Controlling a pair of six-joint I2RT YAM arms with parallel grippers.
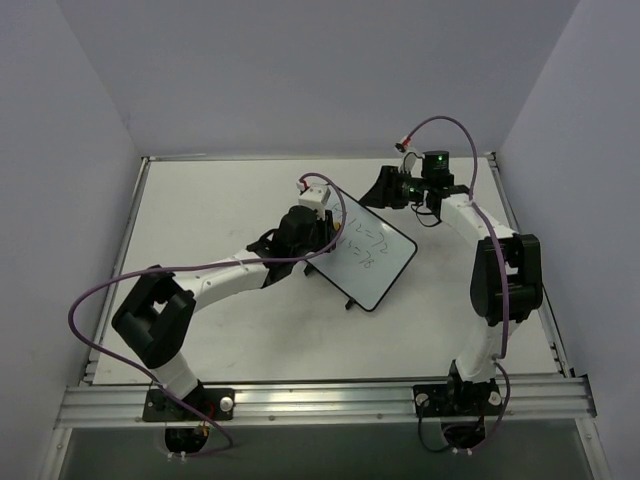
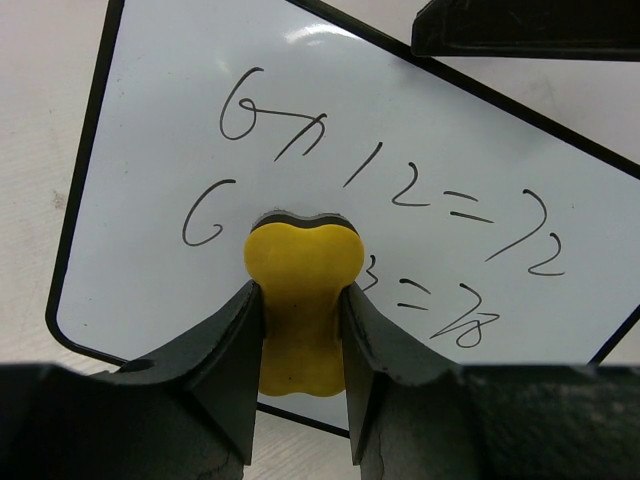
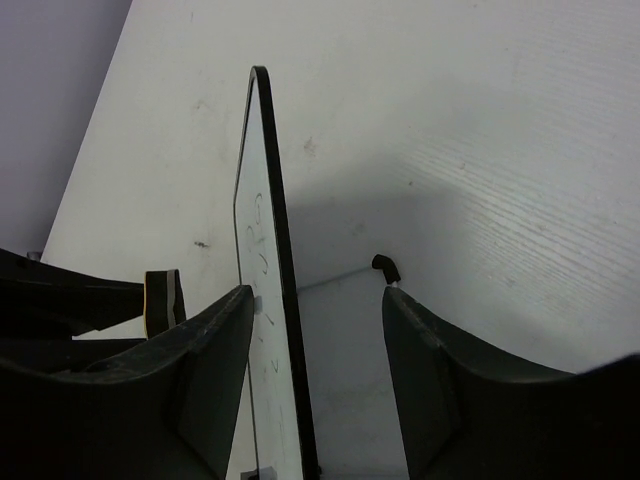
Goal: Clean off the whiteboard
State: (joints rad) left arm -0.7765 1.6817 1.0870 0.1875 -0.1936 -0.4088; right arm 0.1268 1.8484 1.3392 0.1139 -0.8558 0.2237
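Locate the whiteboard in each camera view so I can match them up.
Top external: whiteboard at centre, set diagonally between the arms.
Left wrist: it fills most of the frame, behind the yellow eraser gripped by the left pincer.
Right wrist: edge-on, left of centre, inside the open right pincer.
Shared landmark: the black handwriting on its face.

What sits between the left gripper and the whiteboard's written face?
A yellow eraser, clamped in the left gripper, its dark pad facing the whiteboard. The left wrist view shows it.
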